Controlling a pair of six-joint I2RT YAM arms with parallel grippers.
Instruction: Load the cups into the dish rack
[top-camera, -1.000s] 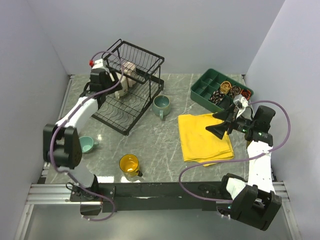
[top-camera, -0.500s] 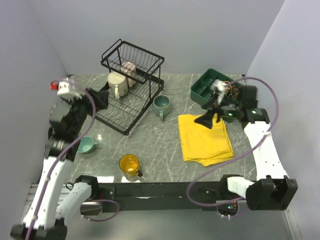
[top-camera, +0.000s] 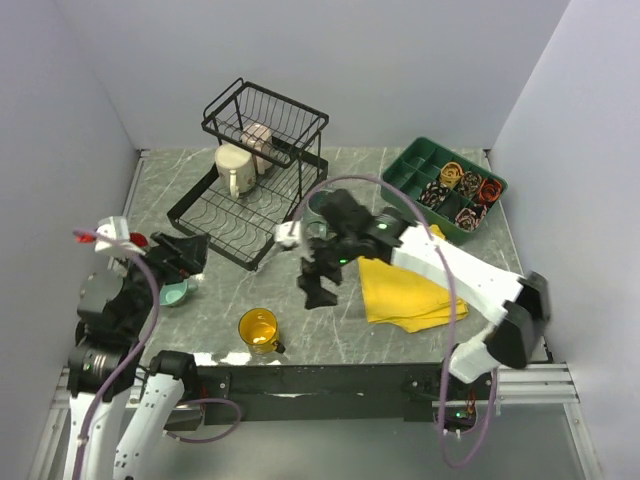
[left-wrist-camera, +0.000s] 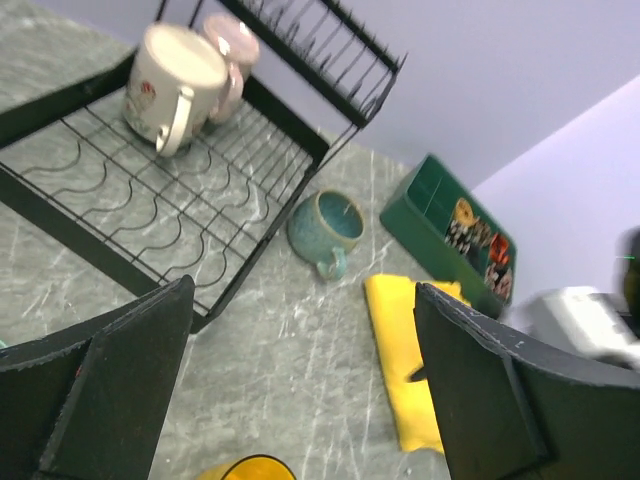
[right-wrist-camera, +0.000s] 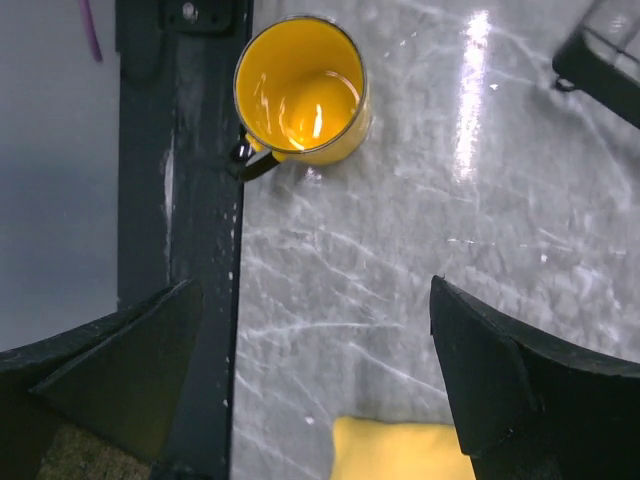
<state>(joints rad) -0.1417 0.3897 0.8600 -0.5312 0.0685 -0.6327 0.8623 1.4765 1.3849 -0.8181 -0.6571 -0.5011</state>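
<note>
Table (right-wrist-camera: 420, 240): looked like grey veined stone; smooth, glossy, with bright streaks of glare.
Dish rack (top-camera: 250, 195): was thin black metal wire with a dull sheen.
Yellow mug (right-wrist-camera: 300, 90): had a shiny glaze, wet-looking inside, and a dark handle.
Cream mug (left-wrist-camera: 170, 75): was smooth ceramic with a soft gloss.
Teal mug (left-wrist-camera: 325, 222): had a mottled glaze.
Cloth (top-camera: 410, 285): was matt yellow fabric.
Tray (top-camera: 405, 178): was smooth green plastic.
</note>
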